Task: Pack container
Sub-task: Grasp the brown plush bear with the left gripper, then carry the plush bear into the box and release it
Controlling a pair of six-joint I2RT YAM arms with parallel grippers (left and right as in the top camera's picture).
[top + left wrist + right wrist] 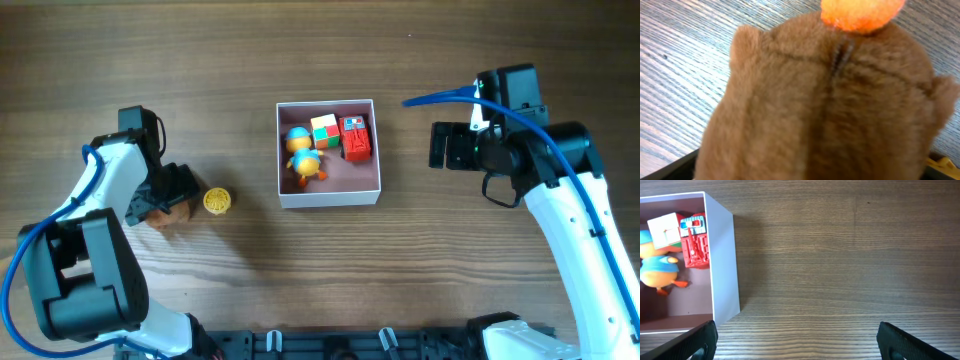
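The container (368,186) is a square white-walled box with a pink floor at the table's middle. It holds a blue-and-orange duck toy (303,155), a coloured cube (324,131) and a red toy (356,138). The container's right wall (722,260) shows in the right wrist view. My left gripper (162,198) is at the left, closing on a brown plush toy (172,213) low at the table. The plush (825,105) with an orange tuft fills the left wrist view and hides the fingers. My right gripper (440,147) is open and empty, right of the container, over bare wood (800,342).
A small yellow toy (218,201) lies on the table between the plush and the container. The wooden table extends around the box on all sides. Black fixtures line the table's front edge (330,345).
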